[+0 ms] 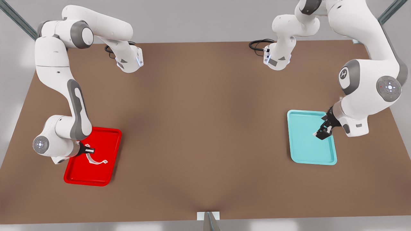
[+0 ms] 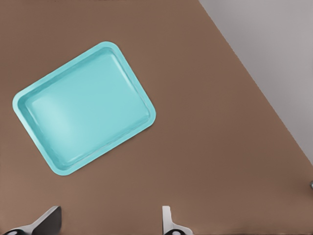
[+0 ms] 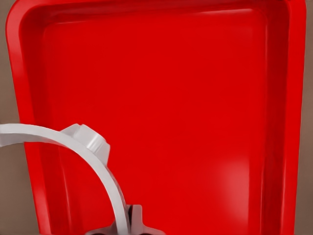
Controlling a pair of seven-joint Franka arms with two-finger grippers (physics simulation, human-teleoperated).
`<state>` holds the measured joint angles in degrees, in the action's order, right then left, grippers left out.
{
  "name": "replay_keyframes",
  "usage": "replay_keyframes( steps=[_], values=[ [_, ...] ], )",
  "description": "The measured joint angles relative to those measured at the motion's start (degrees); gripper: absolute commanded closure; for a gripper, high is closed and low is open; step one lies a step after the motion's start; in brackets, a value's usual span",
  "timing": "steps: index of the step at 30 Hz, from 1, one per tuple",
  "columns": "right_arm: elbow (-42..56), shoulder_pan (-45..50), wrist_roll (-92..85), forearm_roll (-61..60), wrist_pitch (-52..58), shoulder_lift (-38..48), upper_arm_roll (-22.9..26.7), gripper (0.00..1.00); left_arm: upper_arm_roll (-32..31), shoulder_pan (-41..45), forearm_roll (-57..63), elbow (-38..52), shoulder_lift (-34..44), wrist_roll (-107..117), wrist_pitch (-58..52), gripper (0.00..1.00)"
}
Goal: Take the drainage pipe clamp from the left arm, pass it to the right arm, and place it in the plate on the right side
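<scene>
Two trays sit well apart on my table (image 1: 205, 134): over the red plate (image 1: 109, 134) my right claw (image 1: 91, 150) pinches one end of the drainage pipe clamp (image 1: 95, 160), whose arc hangs just above the plate floor; my left claw (image 1: 322, 132) waits, spread wide, over the teal tray (image 1: 305, 144).

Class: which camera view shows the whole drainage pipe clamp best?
The front view: the drainage pipe clamp shows complete, held over the red tray by the right gripper. The right wrist view crops its arc; the left wrist view faces the teal tray.
</scene>
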<state>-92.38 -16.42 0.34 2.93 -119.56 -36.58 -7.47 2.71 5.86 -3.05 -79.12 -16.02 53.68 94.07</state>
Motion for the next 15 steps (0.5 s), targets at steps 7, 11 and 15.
replay_keyframes(
  steps=[7,11,15],
  values=[
    [1.3,-1.5,-5.4,1.4,-2.2,-0.7,-1.0,0.0,0.0,0.0,0.4,0.5,-0.6,-18.9,-1.4,0.0],
    [11.2,1.7,-5.9,3.3,2.9,7.5,-5.4,0.0,-0.1,1.3,3.1,2.9,-2.6,-26.9,-1.7,0.0],
    [10.5,7.8,-5.2,4.9,13.8,23.6,-8.8,0.0,-0.2,1.7,4.8,3.6,-3.1,-33.4,-1.9,0.0]
  ],
)
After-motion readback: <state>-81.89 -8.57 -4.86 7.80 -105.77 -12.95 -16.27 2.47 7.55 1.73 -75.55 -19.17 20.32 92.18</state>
